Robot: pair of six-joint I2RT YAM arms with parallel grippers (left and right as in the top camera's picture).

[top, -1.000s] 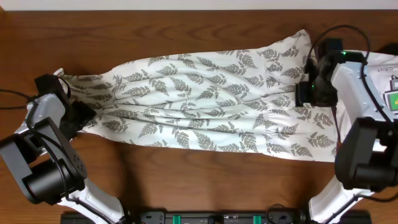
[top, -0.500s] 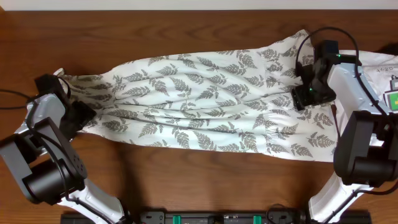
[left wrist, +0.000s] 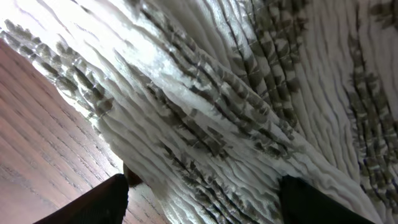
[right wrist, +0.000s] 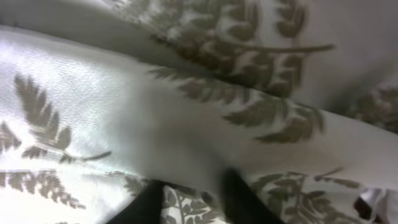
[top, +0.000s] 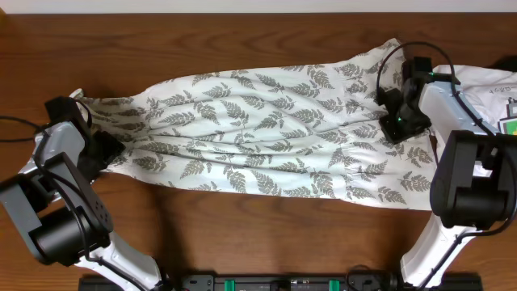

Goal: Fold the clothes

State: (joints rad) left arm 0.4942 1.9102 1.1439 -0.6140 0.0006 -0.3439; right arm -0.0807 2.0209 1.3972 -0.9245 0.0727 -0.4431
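Fern-print garment [top: 258,133] lies across wooden table [top: 242,234].
Right gripper [right wrist: 193,200], 3 o'clock, is closing on its fabric; left gripper [left wrist: 205,196], 9 o'clock, fingers spread.

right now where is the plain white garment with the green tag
Overhead view: the plain white garment lies at the right edge, partly hidden by the right arm, beside the right end of the fern-printed white garment.

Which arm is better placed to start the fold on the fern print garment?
Right, probably: the right tool is closing on the fern print garment; the left tool stands open.
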